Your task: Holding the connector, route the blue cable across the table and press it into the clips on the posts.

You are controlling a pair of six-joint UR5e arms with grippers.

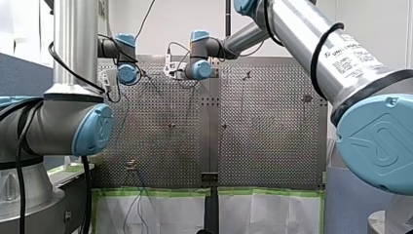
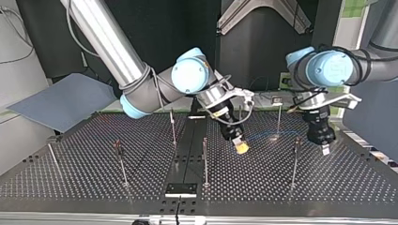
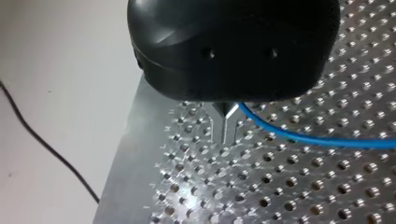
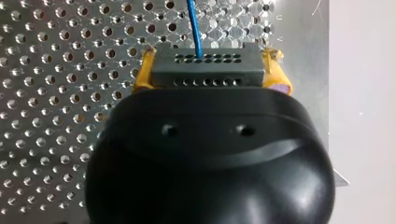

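My right gripper [image 4: 210,53] is shut on a dark grey connector [image 4: 205,71], one yellow pad [image 4: 276,70] on each end of it. The blue cable [image 4: 194,28] leaves the connector's far face and runs out over the perforated table. In the top view this gripper [image 2: 241,148] hangs low over the table near the middle. My left gripper [image 3: 225,138] has its metal fingers pressed together, close by the blue cable [image 3: 299,137], which trails off to one side. In the top view it [image 2: 324,150] is at the right, beside a post [image 2: 294,159].
Several thin posts stand on the table [image 2: 94,178], among them one [image 2: 205,159] near the middle and one [image 2: 121,161] at the top view's left. The table's edge [image 3: 119,177] lies close beside my left gripper. A dark wire [image 3: 42,144] lies off the table.
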